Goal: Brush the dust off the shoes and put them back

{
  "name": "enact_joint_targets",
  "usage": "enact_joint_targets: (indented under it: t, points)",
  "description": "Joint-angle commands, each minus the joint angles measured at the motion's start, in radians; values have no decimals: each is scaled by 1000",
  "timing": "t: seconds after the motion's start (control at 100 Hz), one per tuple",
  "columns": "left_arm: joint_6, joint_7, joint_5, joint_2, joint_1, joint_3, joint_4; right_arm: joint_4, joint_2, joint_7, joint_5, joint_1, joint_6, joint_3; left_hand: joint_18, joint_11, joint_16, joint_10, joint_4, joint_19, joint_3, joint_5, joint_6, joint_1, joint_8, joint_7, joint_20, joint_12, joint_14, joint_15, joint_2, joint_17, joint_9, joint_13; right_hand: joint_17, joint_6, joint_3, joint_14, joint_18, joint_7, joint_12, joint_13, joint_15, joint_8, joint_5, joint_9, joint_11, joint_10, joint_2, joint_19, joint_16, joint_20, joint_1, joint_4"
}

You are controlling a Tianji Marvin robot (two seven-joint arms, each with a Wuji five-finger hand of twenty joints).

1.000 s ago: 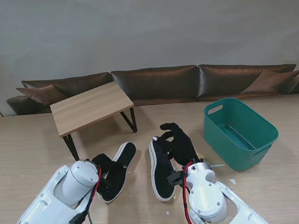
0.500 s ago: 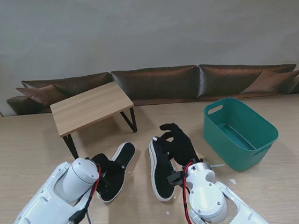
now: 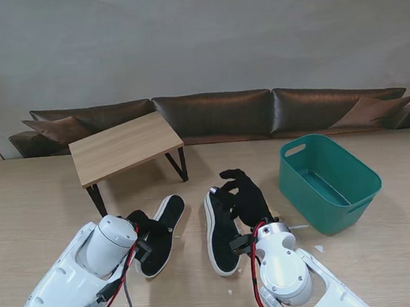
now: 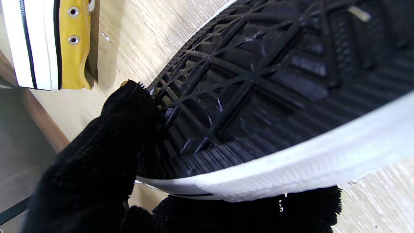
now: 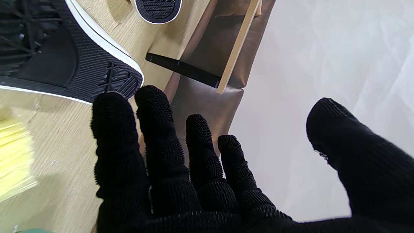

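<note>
Two shoes lie sole-up on the bench (image 3: 34, 210), and both arms are in among them. Nearest to me, the left hand (image 3: 146, 234) is clamped on the left shoe (image 3: 161, 232), gloved fingers (image 4: 106, 155) pressed against the black tread with the white sole edge running across the left wrist view. A little to the right, the right shoe (image 3: 219, 233) rests with its black sole up and white rim showing, and the right hand (image 3: 245, 197) hovers just beside it, fingers spread and gripping nothing (the right wrist view shows them splayed, fingertips (image 5: 111, 111) close to the sole's end). A yellow patch sits at the edge of that wrist view, too blurred to name. Small white scraps dot the wood near the right arm. Farther right stands a green tub (image 3: 329, 181), well apart from the shoes. Farther off, a small wooden table (image 3: 124, 146) on dark legs, and beyond it a dark sofa (image 3: 215, 115).
</note>
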Motion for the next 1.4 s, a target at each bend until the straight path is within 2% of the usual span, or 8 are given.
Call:
enact_joint_targets:
  t: [0.0,0.21,0.34,0.39,0.49,0.7,0.93,1.39]
  points:
    - [6,-10,-20,-22,14,-6,10,1,-3,16,3,-3,3,0,-22,7,35,-24,35,51,223,34,12,357,1,52,-14,19,-191,97,36,42,48,105,-382,-22,4,11,-39,0,-13,-20,12,-12,1,-31,2,-5,29,-21,-3,4,-33,34]
    - [-3,3,-39,-29,16,-13,8,2,-3,18,6,-2,6,0,-33,-3,45,-19,27,46,218,25,9,339,-6,53,-22,23,-188,84,28,38,43,105,-381,-22,4,10,-39,-1,-13,-20,12,-12,1,-31,1,-4,30,-21,-3,4,-33,34]
    - [9,-23,-11,-15,14,2,2,3,-3,20,8,-2,6,0,1,30,78,27,15,27,228,31,12,175,17,-63,13,-127,-105,48,36,-44,-61,41,-383,-22,4,9,-40,-1,-13,-20,12,-12,2,-30,1,-5,30,-21,-3,4,-33,34]
    - [17,-26,-5,-13,15,3,-2,4,-3,20,8,-2,6,0,30,20,75,43,48,13,251,36,15,87,5,-116,28,-231,-55,27,54,-89,-99,3,-383,-23,3,12,-39,0,-13,-21,12,-12,2,-31,2,-5,30,-22,-3,4,-34,34]
    - [38,-30,3,-10,19,6,-14,5,-3,21,9,-1,6,0,70,-19,65,69,65,-4,205,12,10,-4,-39,-170,52,-271,30,-2,74,-169,-156,-74,-383,-23,3,9,-38,-1,-13,-20,12,-12,1,-31,1,-5,30,-22,-3,4,-34,34]
    - [74,-62,43,10,15,27,-41,6,-2,23,11,-2,5,0,106,-75,32,89,58,-69,14,-37,-55,-113,-74,-229,88,-307,113,-54,122,-256,-226,-180,-385,-22,3,10,-38,-1,-13,-22,11,-12,2,-31,1,-5,30,-23,-3,4,-34,34]
    - [107,-92,86,29,6,54,-56,8,-2,24,13,0,6,1,118,-133,-24,120,87,-177,-274,-74,-157,-108,-109,-258,99,-365,185,-168,212,-350,-312,-306,-386,-24,3,13,-38,-1,-13,-22,11,-12,3,-30,1,-5,30,-24,-3,4,-34,34]
    - [125,-125,193,62,9,84,-92,8,0,35,22,-1,5,2,127,-147,-63,134,96,-242,-321,-95,-152,-93,-117,-270,74,-381,208,-227,234,-390,-337,-366,-388,-23,2,13,-36,-3,-13,-23,10,-12,6,-30,0,-6,31,-26,-3,5,-34,34]
